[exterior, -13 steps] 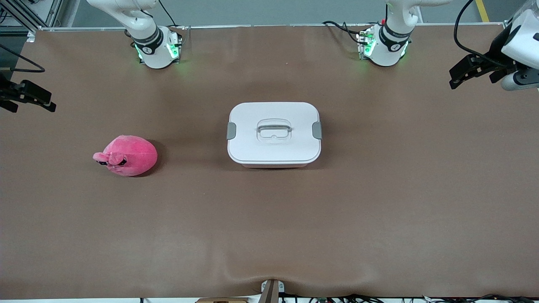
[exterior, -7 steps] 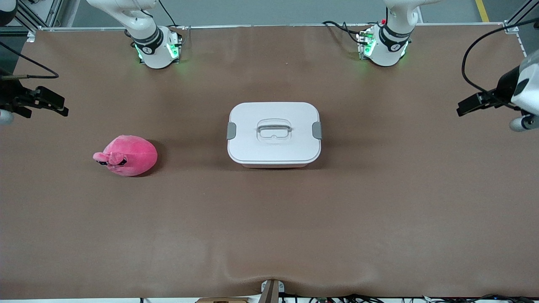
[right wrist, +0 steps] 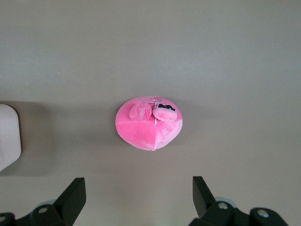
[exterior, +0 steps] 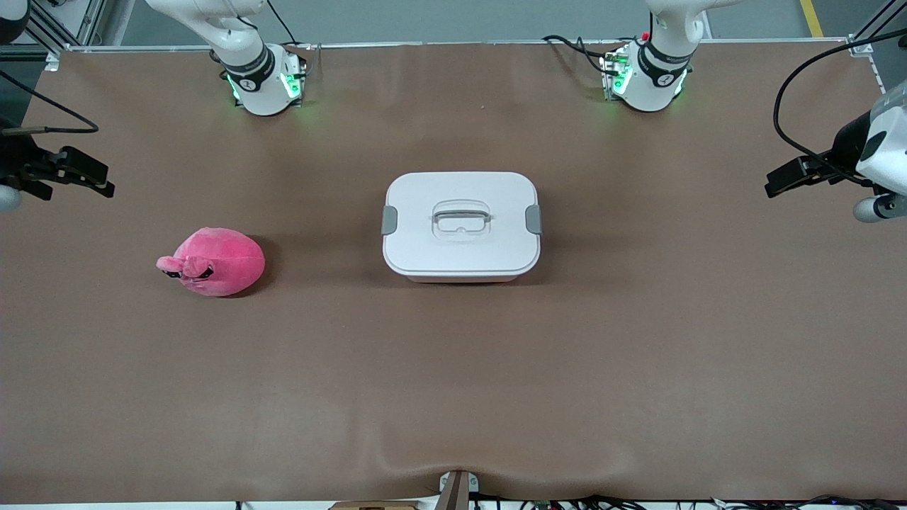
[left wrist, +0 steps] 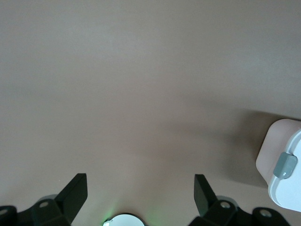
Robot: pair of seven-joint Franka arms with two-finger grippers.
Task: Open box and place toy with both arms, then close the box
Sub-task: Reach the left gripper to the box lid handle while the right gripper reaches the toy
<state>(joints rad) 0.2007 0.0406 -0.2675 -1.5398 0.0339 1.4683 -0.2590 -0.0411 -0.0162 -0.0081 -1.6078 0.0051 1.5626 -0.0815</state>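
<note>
The box [exterior: 461, 225] sits shut mid-desk [exterior: 453, 368], its white lid [exterior: 460, 191] on and its grey clips at both short ends. The toy [exterior: 212, 261] lies well apart, toward my right arm's end. My right pincer [exterior: 88, 177] hangs spread above that end of the desk; my left pincer [exterior: 786, 177] hangs spread above the other end.
</note>
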